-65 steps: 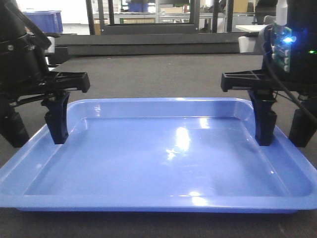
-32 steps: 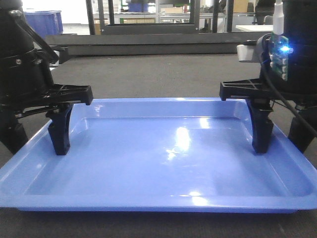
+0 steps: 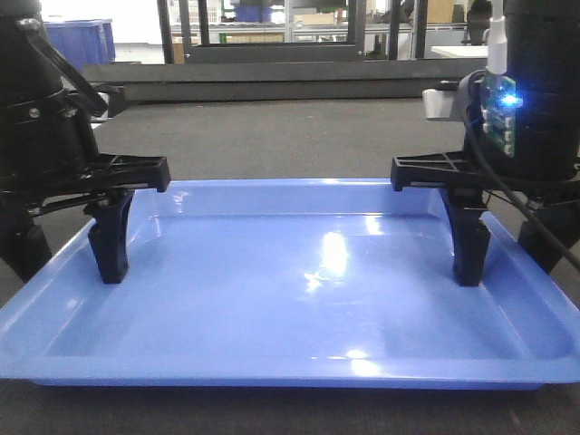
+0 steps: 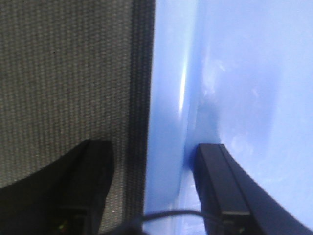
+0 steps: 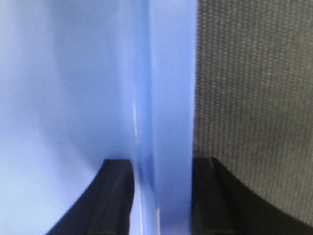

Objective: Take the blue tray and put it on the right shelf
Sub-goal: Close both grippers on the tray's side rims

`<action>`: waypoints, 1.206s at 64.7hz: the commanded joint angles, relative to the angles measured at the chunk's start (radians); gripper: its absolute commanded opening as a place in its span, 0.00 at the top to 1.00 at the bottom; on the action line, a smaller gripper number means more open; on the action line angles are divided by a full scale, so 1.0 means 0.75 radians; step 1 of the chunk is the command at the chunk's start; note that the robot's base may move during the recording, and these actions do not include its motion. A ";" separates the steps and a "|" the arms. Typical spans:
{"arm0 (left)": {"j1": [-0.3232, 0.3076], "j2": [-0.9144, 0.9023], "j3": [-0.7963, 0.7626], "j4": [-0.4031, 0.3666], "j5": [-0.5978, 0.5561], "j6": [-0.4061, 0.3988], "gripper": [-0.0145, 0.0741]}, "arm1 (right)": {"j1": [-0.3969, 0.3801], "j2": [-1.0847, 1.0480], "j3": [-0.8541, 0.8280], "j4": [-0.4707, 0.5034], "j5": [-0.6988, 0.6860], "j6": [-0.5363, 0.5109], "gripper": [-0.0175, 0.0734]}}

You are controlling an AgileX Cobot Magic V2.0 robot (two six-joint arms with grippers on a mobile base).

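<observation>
**Desk:** Item one, and where does it lie?

**Operator:** Blue tray (image 3: pixel 299 299). I have it lying flat on the dark grey woven table (image 3: pixel 272 145), toward the near edge, with its long sides running left to right. The surface is glossy, with light glare on the floor of it.

**Desk:** Item two?

**Operator:** Left gripper (image 3: pixel 63 267). It stands at the tray's left short rim, nearer the far left corner, and straddles the rim. In my left wrist view the inner finger (image 4: pixel 220 186) is inside the tray, against the sloping wall. The outer finger (image 4: pixel 88 176) is over the table, apart from the rim's edge, with a strip of weave showing between them. I log the fingers as spread, gripping nothing.

**Desk:** Item three?

**Operator:** Right gripper (image 3: pixel 506 267). It stands at the right short rim, nearer the far right corner. In my right wrist view the rim runs up between the fingers. The inner one (image 5: pixel 115 196) meets the inside wall and the outer one (image 5: pixel 215 196) meets the rim's outer edge. I log these fingers as closed on the tray's rim.

**Desk:** Sundries?

**Operator:** One blue light (image 3: pixel 507 98) is lit on a small board on the right arm. Deep blue bins (image 3: pixel 77 41) stand beyond the table's far left corner, well apart from the tray.
</observation>
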 commanded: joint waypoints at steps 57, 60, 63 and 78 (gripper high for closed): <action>0.004 -0.049 -0.032 -0.014 0.002 -0.012 0.84 | 0.000 -0.041 -0.031 0.001 0.010 -0.011 0.60; 0.004 -0.049 -0.032 -0.014 0.006 -0.012 0.85 | 0.000 -0.041 -0.031 0.001 0.010 -0.011 0.60; 0.004 -0.049 -0.032 -0.014 0.009 -0.012 0.85 | 0.000 -0.041 -0.031 0.001 0.009 -0.011 0.60; 0.004 -0.049 -0.032 -0.014 0.026 -0.012 0.85 | 0.000 -0.041 -0.031 0.001 0.007 -0.011 0.60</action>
